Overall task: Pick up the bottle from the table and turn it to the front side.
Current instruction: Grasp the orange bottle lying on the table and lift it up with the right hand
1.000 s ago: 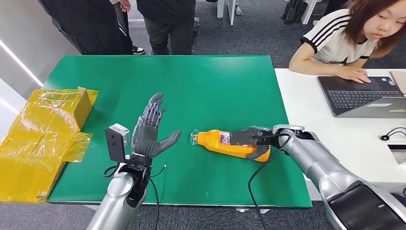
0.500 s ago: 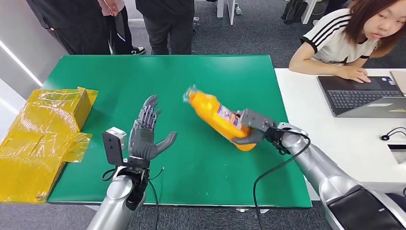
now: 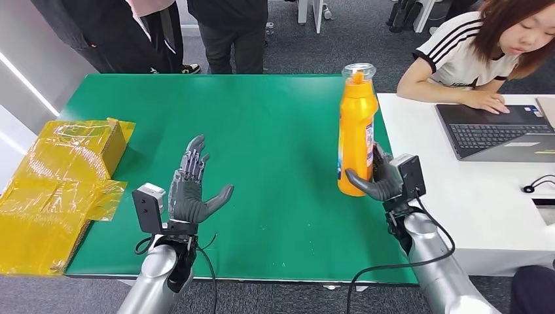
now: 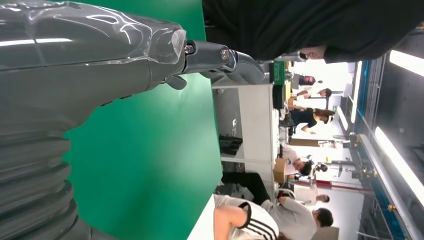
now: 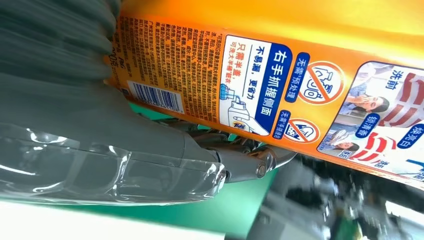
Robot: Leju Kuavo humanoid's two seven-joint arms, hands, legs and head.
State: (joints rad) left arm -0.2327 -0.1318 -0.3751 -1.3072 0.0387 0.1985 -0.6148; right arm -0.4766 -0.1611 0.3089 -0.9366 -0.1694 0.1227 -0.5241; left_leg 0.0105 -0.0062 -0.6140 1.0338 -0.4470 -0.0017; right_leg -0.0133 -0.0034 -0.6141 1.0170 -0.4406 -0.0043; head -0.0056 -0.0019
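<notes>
An orange bottle (image 3: pixel 355 131) with a clear cap stands upright near the right edge of the green table (image 3: pixel 262 131), held low on its body by my right hand (image 3: pixel 378 178). Up close in the right wrist view, the bottle's back label (image 5: pixel 280 95) with a barcode and printed text faces the camera, with the thumb (image 5: pixel 150 165) lying across its lower part. My left hand (image 3: pixel 190 190) hovers over the table's near left, fingers pointing up and spread, holding nothing. The left wrist view shows that same left hand (image 4: pixel 90 75) above the green surface.
A yellow taped cardboard box (image 3: pixel 59 190) sits at the table's left edge. A white desk (image 3: pixel 471 190) adjoins on the right with a laptop (image 3: pixel 497 131) and a seated person (image 3: pixel 478 52). Other people (image 3: pixel 163 33) stand beyond the far edge.
My right hand lifted the bottle off the table and swung it from lying flat through a tilt to upright, moving right. The left hand drew back slightly toward me.
</notes>
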